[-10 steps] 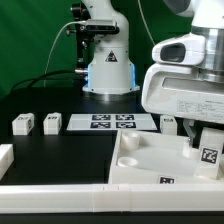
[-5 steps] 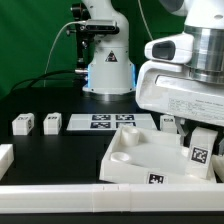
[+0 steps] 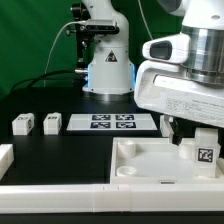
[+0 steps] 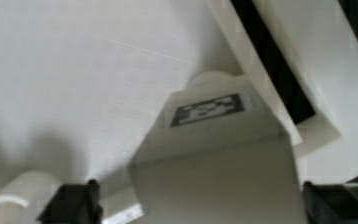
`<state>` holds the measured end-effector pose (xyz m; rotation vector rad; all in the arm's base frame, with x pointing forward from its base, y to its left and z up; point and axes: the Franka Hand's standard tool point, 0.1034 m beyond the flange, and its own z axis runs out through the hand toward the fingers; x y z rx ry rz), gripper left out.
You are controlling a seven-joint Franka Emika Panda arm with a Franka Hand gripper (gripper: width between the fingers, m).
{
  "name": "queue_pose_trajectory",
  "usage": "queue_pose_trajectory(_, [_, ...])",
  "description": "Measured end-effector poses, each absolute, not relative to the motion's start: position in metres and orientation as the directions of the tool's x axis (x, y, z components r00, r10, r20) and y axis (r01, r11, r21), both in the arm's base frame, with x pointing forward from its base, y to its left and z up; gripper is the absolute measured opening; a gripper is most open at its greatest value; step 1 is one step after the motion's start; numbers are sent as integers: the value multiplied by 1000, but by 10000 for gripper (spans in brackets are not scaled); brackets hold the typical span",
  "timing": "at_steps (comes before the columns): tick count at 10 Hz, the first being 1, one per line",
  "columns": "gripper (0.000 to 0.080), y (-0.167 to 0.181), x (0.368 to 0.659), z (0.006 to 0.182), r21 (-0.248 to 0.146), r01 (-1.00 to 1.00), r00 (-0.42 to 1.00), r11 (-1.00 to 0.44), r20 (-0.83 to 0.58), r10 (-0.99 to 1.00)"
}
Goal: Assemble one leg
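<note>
Since half a second earlier, the white square tray (image 3: pixel 150 160) had been levelled from a tilt on the black table (image 3: pixel 60 150). A tagged leg (image 3: pixel 205 150) was seen upright at the tray's corner on the exterior view's right, below the gripper (image 3: pixel 190 128), whose jaws could not be judged. Three loose legs (image 3: pixel 22 124) (image 3: pixel 52 123) were beside the marker board (image 3: pixel 112 122). A green backdrop (image 3: pixel 35 40) was seen behind.
</note>
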<state>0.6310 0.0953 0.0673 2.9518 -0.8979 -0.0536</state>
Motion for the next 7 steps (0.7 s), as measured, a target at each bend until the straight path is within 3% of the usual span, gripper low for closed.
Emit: queue_pose_trajectory(7, [649, 95, 631, 67, 63, -555, 830, -829, -17, -557])
